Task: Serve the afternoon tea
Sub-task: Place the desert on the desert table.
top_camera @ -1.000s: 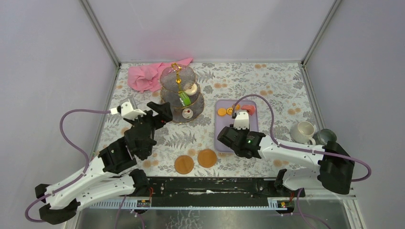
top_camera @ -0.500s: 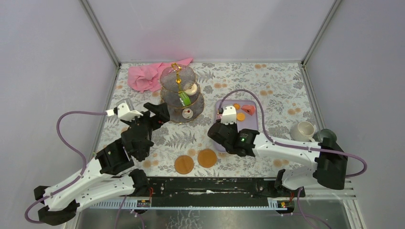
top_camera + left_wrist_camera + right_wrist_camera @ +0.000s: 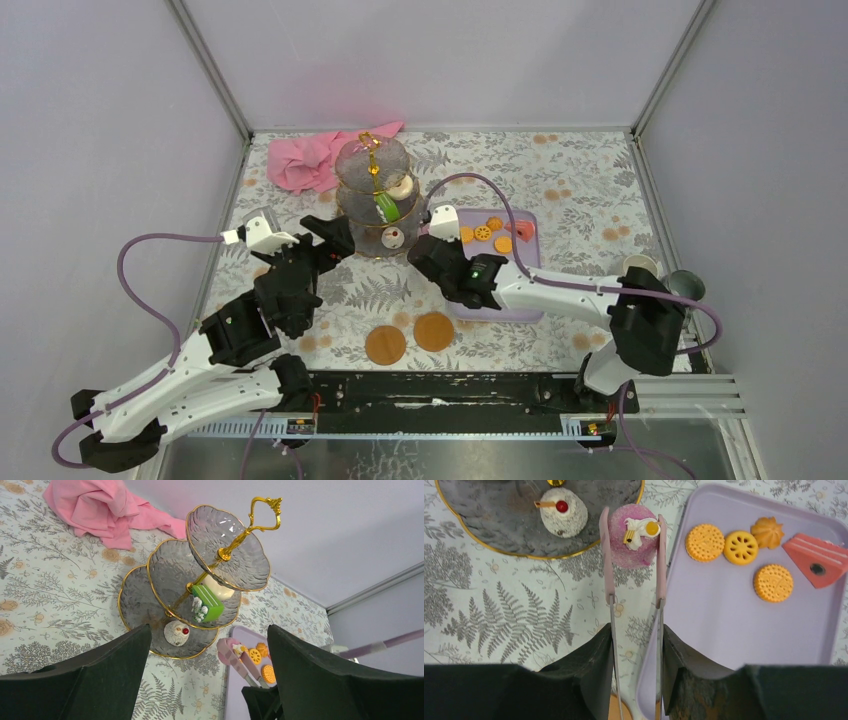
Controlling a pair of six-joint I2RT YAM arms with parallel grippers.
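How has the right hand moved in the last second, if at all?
Yes. In the top view the right hand went left across the lilac tray, toward the glass stand, with tongs pinching a pink pastry.

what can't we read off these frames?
- Cream mug and grey-green mug: top view, right arm covers much of the cream one, less of the other; neither wrist view shows them.
- Pale pastry on the stand, middle tier: left wrist view, green cake hides part; kind unclear.
- Pink doughnut in the pink tongs: right wrist view gives no height; not made out from above.
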